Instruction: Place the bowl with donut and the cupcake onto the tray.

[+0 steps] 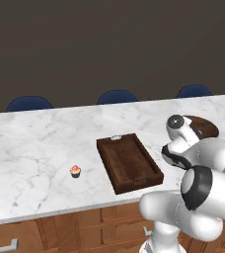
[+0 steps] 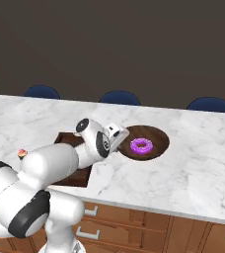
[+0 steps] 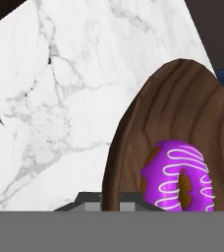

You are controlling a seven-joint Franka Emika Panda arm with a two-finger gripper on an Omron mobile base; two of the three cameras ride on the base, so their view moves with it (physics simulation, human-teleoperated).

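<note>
The round dark brown wooden bowl (image 2: 149,142) sits on the white marble counter (image 2: 203,158), with the purple frosted ring donut (image 2: 141,146) inside it. The gripper (image 3: 110,201) is right at the bowl's near rim; how wide it is open cannot be told. The rectangular dark wooden tray (image 1: 129,163) lies beside the bowl. The tiny pink-topped cupcake (image 1: 75,171) stands on the tray's other side.

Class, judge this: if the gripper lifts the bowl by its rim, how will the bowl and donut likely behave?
The bowl looks wooden and stiff, so it should not flex. It is shallow; held at one edge it may tilt. The donut lies loose and could slide.
</note>
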